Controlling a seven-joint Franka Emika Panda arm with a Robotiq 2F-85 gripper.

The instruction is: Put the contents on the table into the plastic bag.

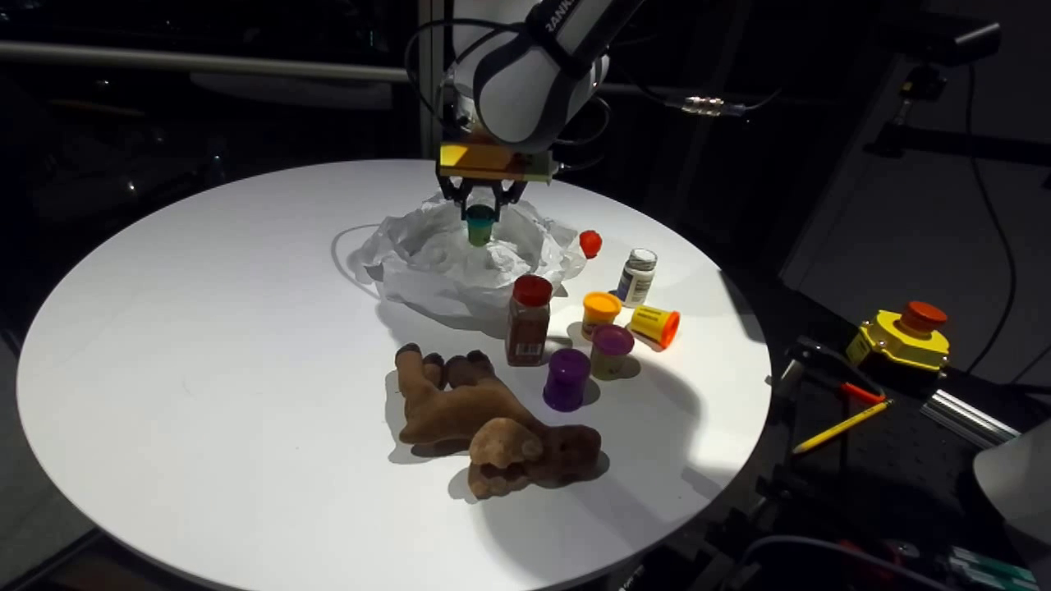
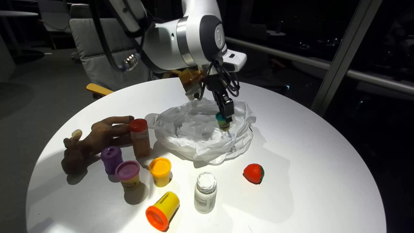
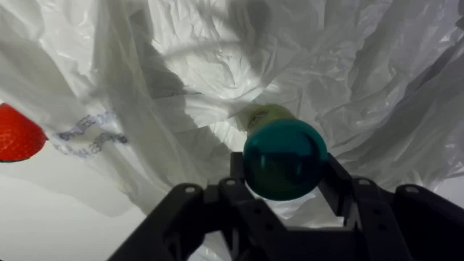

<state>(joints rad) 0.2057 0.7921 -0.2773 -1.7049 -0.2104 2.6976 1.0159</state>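
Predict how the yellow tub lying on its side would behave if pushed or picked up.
The yellow tub would probably roll if nudged sideways, being round and laid sideways on the table. Its orange lid looks wider than the body, so its path might curve. With no dents showing, it seems fairly stiff to grip.

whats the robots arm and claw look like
The arm is white and rounded, with a silver ring, white lettering and a dark oval cover bearing a round emblem. Black cables loop along it. The claw is black, with jointed fingers, below an amber block.
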